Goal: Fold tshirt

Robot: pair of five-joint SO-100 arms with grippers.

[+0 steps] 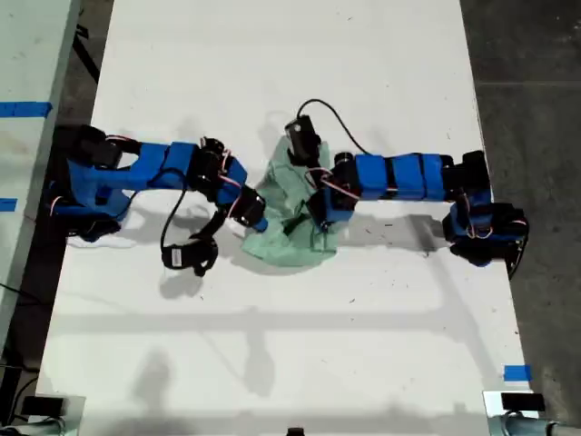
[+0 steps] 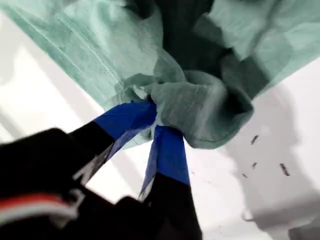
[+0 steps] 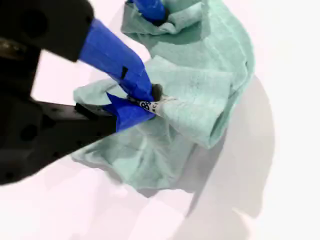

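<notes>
The tshirt (image 1: 295, 243) is a pale mint-green cloth held up crumpled by both grippers over the middle of the white table, between the two blue arms. My first gripper (image 1: 310, 216), on the arm reaching in from the exterior view's right, is shut on a bunched fold (image 2: 200, 107) of the tshirt (image 2: 85, 50); its tips (image 2: 156, 117) meet in the cloth. My second gripper (image 1: 259, 221), on the arm from the exterior view's left, is shut on the tshirt (image 3: 200, 100) beside a small white label (image 3: 147, 106). The first gripper's blue tip (image 3: 150, 9) shows beyond it, also in the cloth.
The white table (image 1: 272, 363) stretches wide toward the exterior view's top and bottom. A few small dark specks (image 2: 284, 170) lie on it near the tshirt. Blue tape (image 1: 517, 372) marks the exterior view's lower right corner, with dark floor (image 1: 536, 91) past that edge.
</notes>
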